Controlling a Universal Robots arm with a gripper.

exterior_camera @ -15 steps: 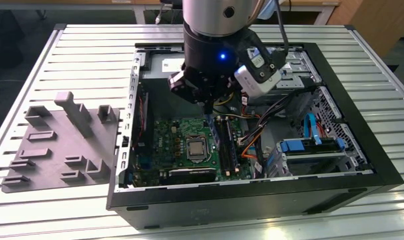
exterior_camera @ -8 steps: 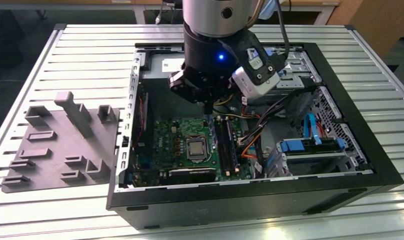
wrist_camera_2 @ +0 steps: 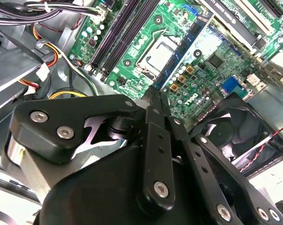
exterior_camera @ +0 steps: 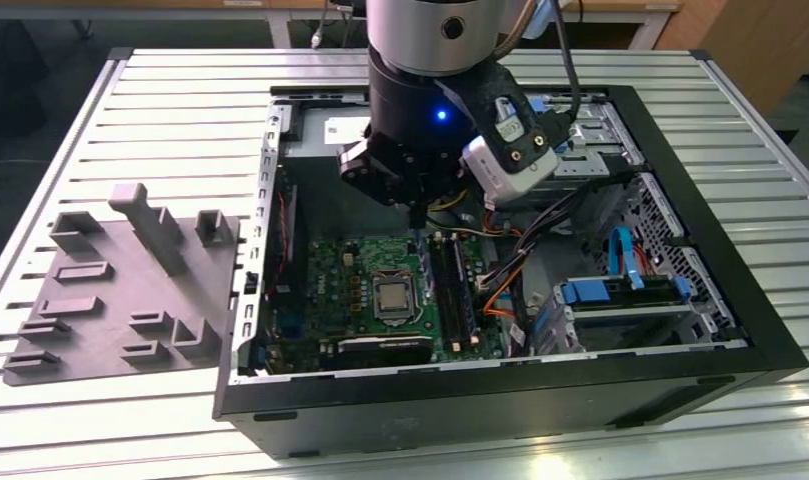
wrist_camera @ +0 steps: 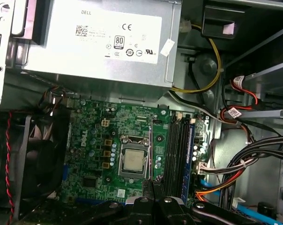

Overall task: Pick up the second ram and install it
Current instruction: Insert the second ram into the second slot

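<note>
While the black claw (wrist_camera_2: 156, 96) clamps the thin dark second ram (wrist_camera_2: 182, 50), it likely needs aligning with the long black slots (wrist_camera_2: 118, 37).

Open black computer case (exterior_camera: 511, 400) on a slatted metal table (exterior_camera: 177, 100), green motherboard (exterior_camera: 344, 270) and silver processor (exterior_camera: 395, 297) inside the case, grey moulded fixture (exterior_camera: 111, 300) just beside it
</note>
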